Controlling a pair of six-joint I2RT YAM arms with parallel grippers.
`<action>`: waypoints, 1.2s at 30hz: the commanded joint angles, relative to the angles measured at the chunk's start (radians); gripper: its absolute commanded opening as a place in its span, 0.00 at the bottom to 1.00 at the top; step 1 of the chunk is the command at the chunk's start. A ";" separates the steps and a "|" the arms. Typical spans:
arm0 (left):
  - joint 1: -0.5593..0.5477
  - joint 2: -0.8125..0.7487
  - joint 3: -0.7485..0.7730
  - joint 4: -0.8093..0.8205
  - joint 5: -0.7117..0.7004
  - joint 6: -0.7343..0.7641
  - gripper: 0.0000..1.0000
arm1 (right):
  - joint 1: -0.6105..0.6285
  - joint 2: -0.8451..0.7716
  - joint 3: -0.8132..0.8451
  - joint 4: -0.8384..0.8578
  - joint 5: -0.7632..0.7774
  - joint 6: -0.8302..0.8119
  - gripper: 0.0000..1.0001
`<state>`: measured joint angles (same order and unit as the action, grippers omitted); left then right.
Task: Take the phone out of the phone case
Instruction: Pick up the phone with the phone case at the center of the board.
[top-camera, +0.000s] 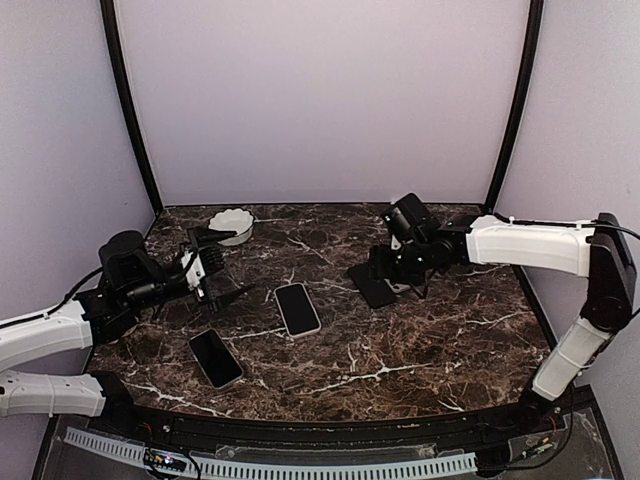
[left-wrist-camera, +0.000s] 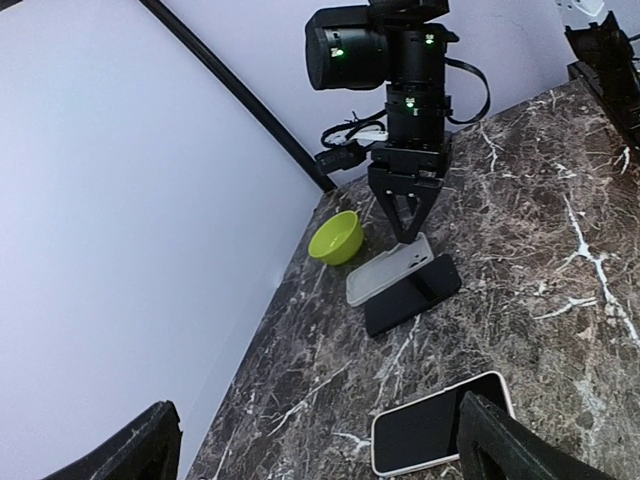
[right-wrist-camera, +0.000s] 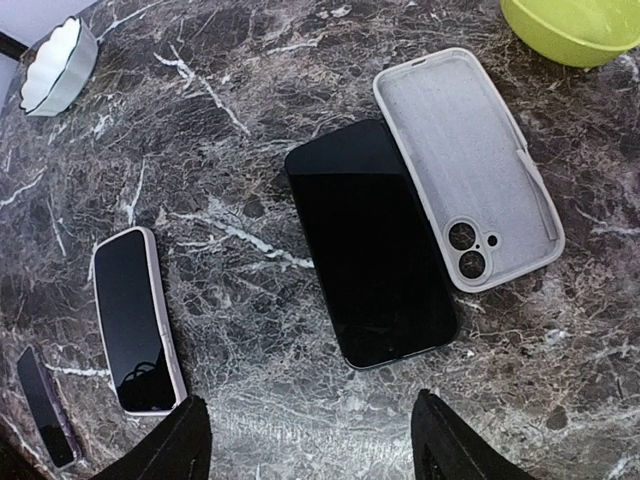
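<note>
The table (top-camera: 420, 340) is dark brown marble with white veins. The phone (right-wrist-camera: 370, 245) is glossy black all over. The case (right-wrist-camera: 470, 150) at its one o'clock is pale grey, its lining faintly speckled. At the case's one o'clock is a lime-green bowl (right-wrist-camera: 570, 25), and at the phone's ten o'clock a white bowl (right-wrist-camera: 55, 70). At the phone's eight o'clock, a second phone (right-wrist-camera: 135, 320) has a black screen in a whitish rim. The walls (top-camera: 320, 100) are pale lilac, and the arms (top-camera: 525, 245) are white with black joints.
</note>
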<state>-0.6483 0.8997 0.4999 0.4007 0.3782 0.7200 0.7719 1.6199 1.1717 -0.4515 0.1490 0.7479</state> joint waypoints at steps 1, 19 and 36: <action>-0.002 -0.032 -0.025 0.120 -0.143 -0.037 0.99 | 0.072 0.060 0.117 -0.153 0.166 -0.022 0.71; 0.002 -0.070 0.006 0.202 -0.505 -0.046 0.99 | 0.339 0.496 0.592 -0.282 0.089 -0.009 0.99; 0.003 -0.065 -0.002 0.196 -0.488 -0.043 0.99 | 0.336 0.683 0.698 -0.315 0.080 -0.088 0.99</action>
<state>-0.6479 0.8478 0.4892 0.5625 -0.1131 0.6701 1.1133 2.2730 1.8427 -0.7639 0.2329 0.6830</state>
